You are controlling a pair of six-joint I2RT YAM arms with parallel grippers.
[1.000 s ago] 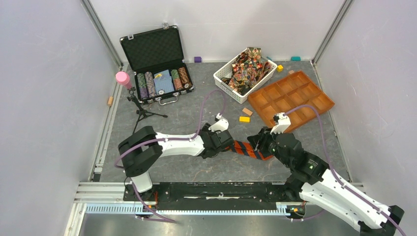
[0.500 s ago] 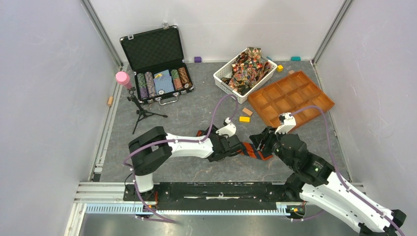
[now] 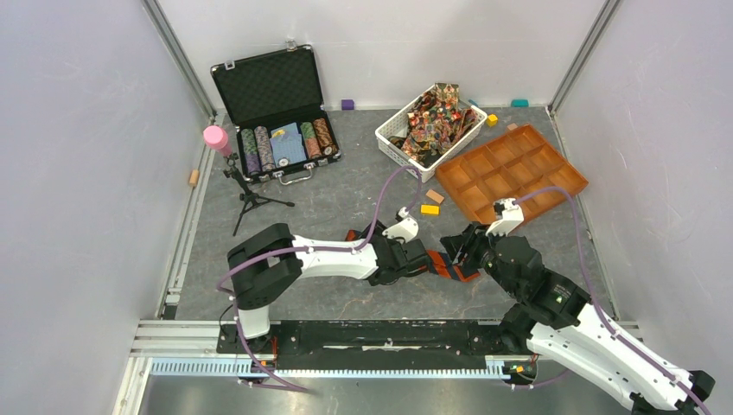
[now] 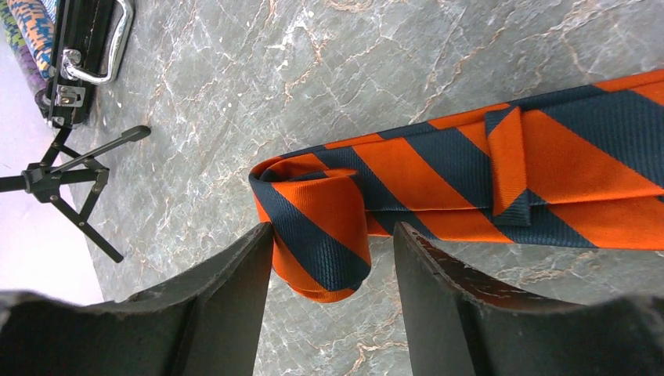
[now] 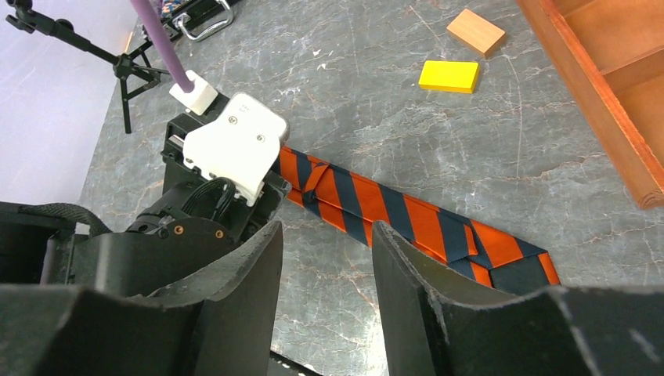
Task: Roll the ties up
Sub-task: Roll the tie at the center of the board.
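- Now the left claw [image 4: 333,235] has slid toward 3 o'clock, and less orange-and-navy tie [image 4: 548,172] shows between the arms than a second ago
- Its jaws stand apart astride the rolled end, not clamping it
- The right claw [image 5: 327,231] hovers part-open, empty, by the flat tail on the worktop [image 3: 346,199]
- Rolling looks partway done

Case: you have a black chip case [image 3: 270,86] open at the far left, with poker chips [image 3: 285,145] in rows inside.
Tripod: a small black tripod [image 3: 242,186] with a pink top stands by the case's near-left corner.
Basket: your white basket [image 3: 402,157] sits far centre.
Tray: an orange compartment tray [image 3: 510,169] lies just right of the basket, at a slant.
Blocks: you see a yellow block [image 3: 430,209] and a tan block [image 3: 435,196] near the tray's left corner.
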